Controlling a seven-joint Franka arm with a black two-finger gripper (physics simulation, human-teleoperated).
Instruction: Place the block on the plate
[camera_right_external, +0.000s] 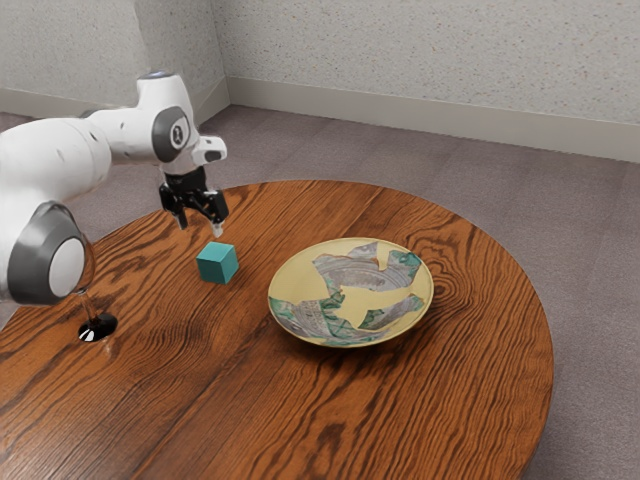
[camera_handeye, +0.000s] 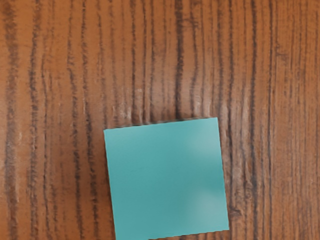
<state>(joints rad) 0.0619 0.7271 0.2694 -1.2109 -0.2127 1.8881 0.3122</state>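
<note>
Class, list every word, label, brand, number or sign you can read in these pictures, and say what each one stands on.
No text can be read.
Robot arm's round joint cap: one small mark, too small to read.
Teal block: no lettering on the faces in view.
Plate: a painted pattern, no lettering I can make out.

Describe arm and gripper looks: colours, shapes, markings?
Arm: glossy white, rounded segments, dark grey rings around white round caps at the joints; a small dark marking shows on the cap near the wrist. Gripper: black body, two slim black fingers, at least one with a pale tip.
</note>
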